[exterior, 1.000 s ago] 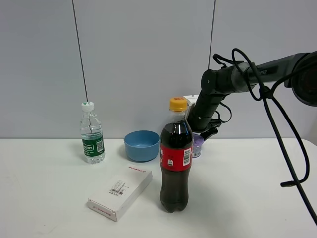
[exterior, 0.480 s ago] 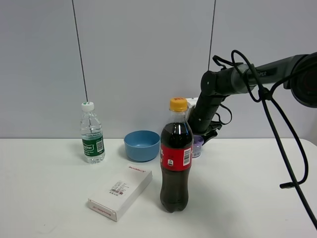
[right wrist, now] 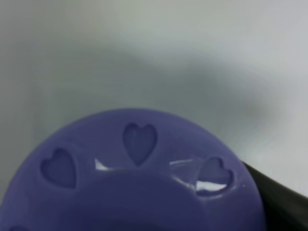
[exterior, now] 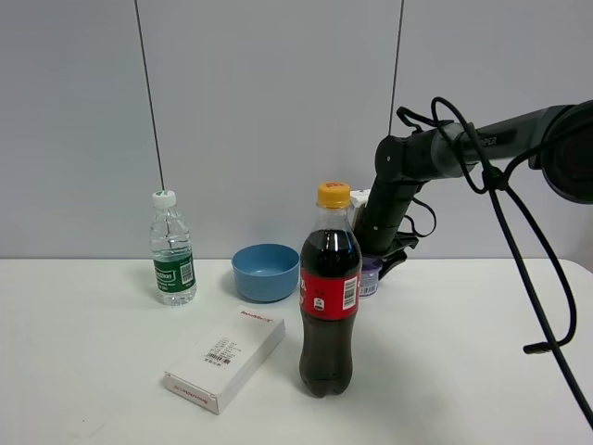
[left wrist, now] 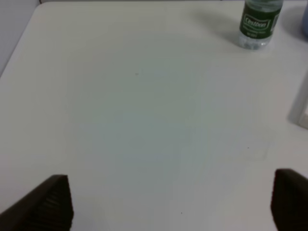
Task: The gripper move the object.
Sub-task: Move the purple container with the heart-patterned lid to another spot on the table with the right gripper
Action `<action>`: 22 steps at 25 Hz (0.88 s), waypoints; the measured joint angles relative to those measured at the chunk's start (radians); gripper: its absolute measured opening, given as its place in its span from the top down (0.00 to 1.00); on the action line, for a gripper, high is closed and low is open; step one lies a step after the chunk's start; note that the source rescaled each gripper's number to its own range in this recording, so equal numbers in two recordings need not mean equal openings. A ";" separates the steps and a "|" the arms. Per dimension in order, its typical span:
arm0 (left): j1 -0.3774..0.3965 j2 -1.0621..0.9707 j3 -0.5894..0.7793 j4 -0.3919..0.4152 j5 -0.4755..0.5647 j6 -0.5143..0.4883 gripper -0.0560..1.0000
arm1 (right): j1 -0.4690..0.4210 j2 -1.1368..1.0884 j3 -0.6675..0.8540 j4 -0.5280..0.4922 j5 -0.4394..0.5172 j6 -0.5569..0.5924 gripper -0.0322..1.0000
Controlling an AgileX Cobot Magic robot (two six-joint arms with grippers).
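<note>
So the right gripper (exterior: 382, 258) sits low over the squat tub (right wrist: 139, 183), which has a glossy purple lid with heart-shaped dimples. One black finger (right wrist: 284, 202) is beside it, can't tell if it's clamped. The left gripper (left wrist: 168, 202) gapes wide, empty.

Lilac-purple round plastic tub (right wrist: 139, 192) with heart-dimpled lid; sky-blue round bowl (exterior: 266, 272); dark cola bottle (exterior: 329, 343), red label, yellow cap.

Small squat tub (exterior: 370, 276), lilac-purple lid with heart-shaped dimples, clear sides, white barcode label, upright at the back of the counter (exterior: 454, 352), right pincer (exterior: 381, 266) down over it, one black finger (right wrist: 284, 207) just beside the lid
</note>
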 joint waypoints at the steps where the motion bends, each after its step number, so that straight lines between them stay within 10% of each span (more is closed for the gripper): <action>1: 0.000 0.000 0.000 0.000 0.000 0.000 0.00 | 0.000 -0.012 0.000 0.003 0.018 0.000 0.96; 12: 0.000 0.000 0.000 0.000 0.000 0.000 0.00 | 0.091 -0.467 0.001 0.014 0.082 -0.030 0.96; 22: 0.000 0.000 0.000 0.000 0.000 0.000 0.00 | 0.476 -0.604 0.000 0.140 0.104 -0.179 0.96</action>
